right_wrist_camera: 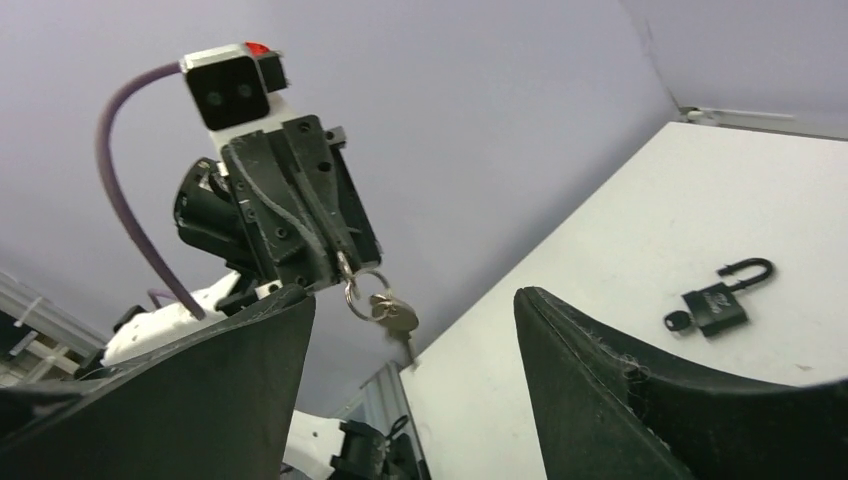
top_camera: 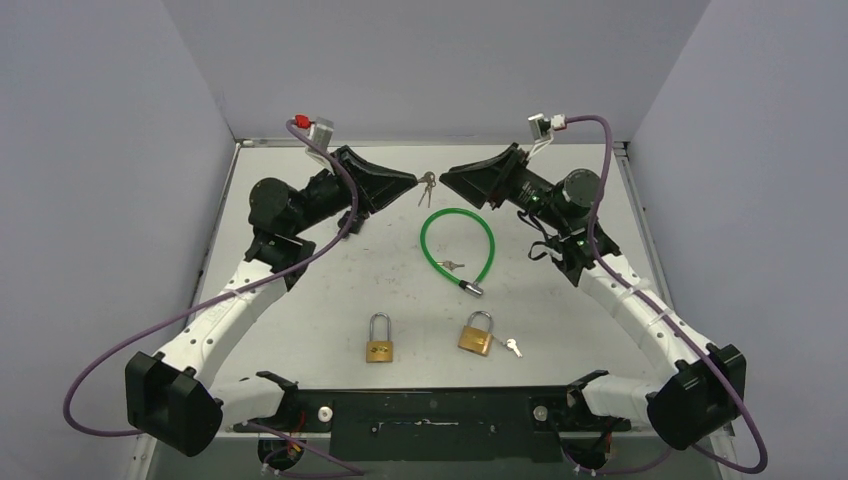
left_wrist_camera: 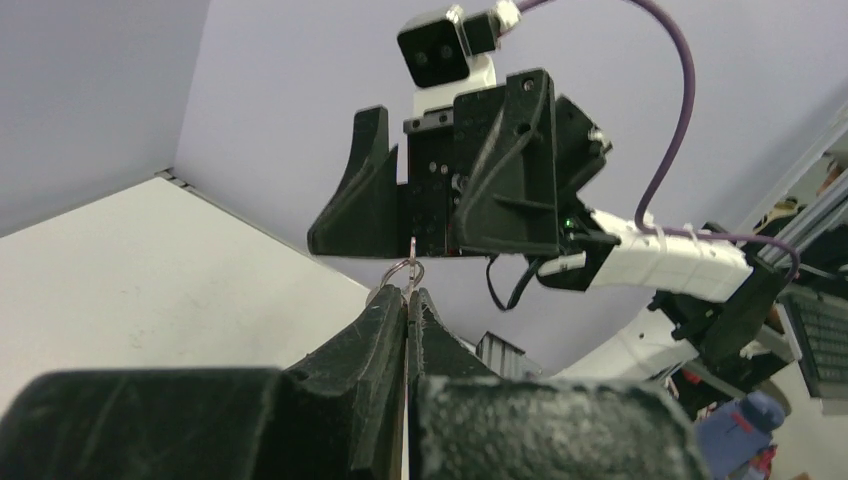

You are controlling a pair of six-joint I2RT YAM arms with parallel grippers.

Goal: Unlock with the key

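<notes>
Top external view first: the left gripper is pinched shut on a small key ring up at 12 o'clock on the table, with the keys dangling off its tip. The right gripper sits just beside them at their 3 o'clock, jaws spread wide, nothing in them. A green cable lock lies near the keys at their 6 o'clock.

My guess for the target is the left brass padlock, since no key sits in it. It's well apart from the held keys, at about their 7 o'clock, and the left arm looks nearer. Its long axis runs 12 to 6, shackle pointing to 12, bottom end toward the arm bases. The right brass padlock tips its shackle toward 1 o'clock and has a key at its lower corner.

Left wrist view: the fingers are pressed flat together, the ring pokes out past the tips, and the right gripper gapes straight across.

Right wrist view: its own fingers stand wide apart. Between them the ring hangs off the left gripper, keys pointing to 6 o'clock, long axis roughly vertical. They swing loose, so I'd guess a key needs pinching by its head before it can be aimed at a keyhole.
</notes>
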